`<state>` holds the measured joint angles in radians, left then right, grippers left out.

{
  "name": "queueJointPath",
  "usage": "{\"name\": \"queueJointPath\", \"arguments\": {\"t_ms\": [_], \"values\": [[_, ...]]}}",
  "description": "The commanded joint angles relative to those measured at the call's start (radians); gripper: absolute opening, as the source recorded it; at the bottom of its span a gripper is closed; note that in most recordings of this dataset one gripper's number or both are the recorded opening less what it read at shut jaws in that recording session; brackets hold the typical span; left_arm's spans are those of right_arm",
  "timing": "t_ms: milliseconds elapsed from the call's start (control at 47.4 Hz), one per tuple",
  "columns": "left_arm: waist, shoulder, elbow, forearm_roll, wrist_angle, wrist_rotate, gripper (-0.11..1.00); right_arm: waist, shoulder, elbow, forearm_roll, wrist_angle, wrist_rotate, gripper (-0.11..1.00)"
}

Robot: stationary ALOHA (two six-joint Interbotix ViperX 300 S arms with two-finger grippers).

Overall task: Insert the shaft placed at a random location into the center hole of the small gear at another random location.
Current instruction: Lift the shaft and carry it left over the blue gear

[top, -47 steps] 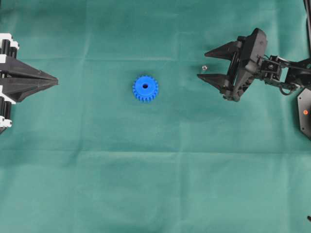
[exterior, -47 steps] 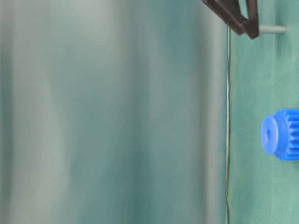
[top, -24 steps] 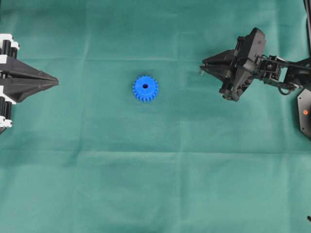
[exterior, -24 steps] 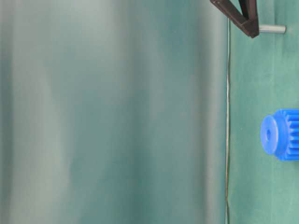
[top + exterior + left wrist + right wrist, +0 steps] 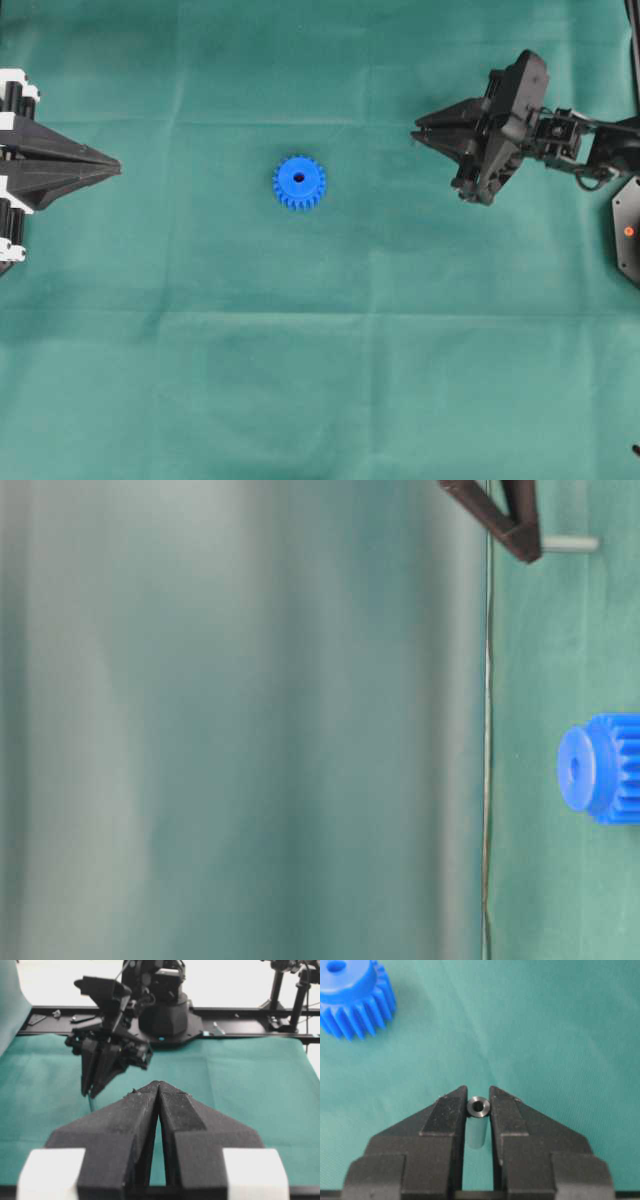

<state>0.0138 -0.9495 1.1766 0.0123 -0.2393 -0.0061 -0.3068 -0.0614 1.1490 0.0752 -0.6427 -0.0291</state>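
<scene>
silvery-grey shaft [image 5: 478,1125] is sitting pinched upright in the right claw [image 5: 478,1102], ready for carrying left to the small gear [image 5: 299,182]; the left claw [image 5: 159,1091] is idling, fingers together.

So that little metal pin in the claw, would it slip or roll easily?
Probably. The shaft looks smooth, shiny and round, so it could slip between the right gripper fingers, which pinch only its sides. Laid on the green cloth, it would likely roll. It looks stiff, not bendy.

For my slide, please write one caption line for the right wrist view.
Right gripper shut on the shaft, with the small gear lying on the green cloth ahead, upper left.
</scene>
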Motion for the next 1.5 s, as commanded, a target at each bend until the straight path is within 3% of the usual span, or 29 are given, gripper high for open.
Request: {"name": "queueJointPath", "arguments": {"t_ms": [0, 148, 401, 739, 1182, 1477], "values": [[0.002, 0.008, -0.017, 0.002, -0.003, -0.002, 0.00, 0.011, -0.101, -0.038, 0.000, 0.098, -0.014, 0.14], [0.002, 0.008, -0.017, 0.002, 0.002, -0.002, 0.00, 0.020, -0.219, -0.058, -0.002, 0.224, -0.017, 0.14], [0.002, 0.008, -0.017, 0.002, 0.005, -0.002, 0.00, 0.025, -0.244, -0.058, -0.002, 0.238, -0.015, 0.14], [0.003, 0.008, -0.018, 0.002, 0.005, -0.003, 0.00, 0.080, -0.155, -0.146, -0.002, 0.235, -0.012, 0.14], [0.003, 0.008, -0.017, 0.002, 0.006, -0.006, 0.00, 0.158, 0.043, -0.397, -0.002, 0.253, -0.021, 0.14], [0.003, 0.008, -0.017, 0.002, 0.006, -0.008, 0.00, 0.170, 0.109, -0.499, -0.014, 0.285, -0.025, 0.14]]}}
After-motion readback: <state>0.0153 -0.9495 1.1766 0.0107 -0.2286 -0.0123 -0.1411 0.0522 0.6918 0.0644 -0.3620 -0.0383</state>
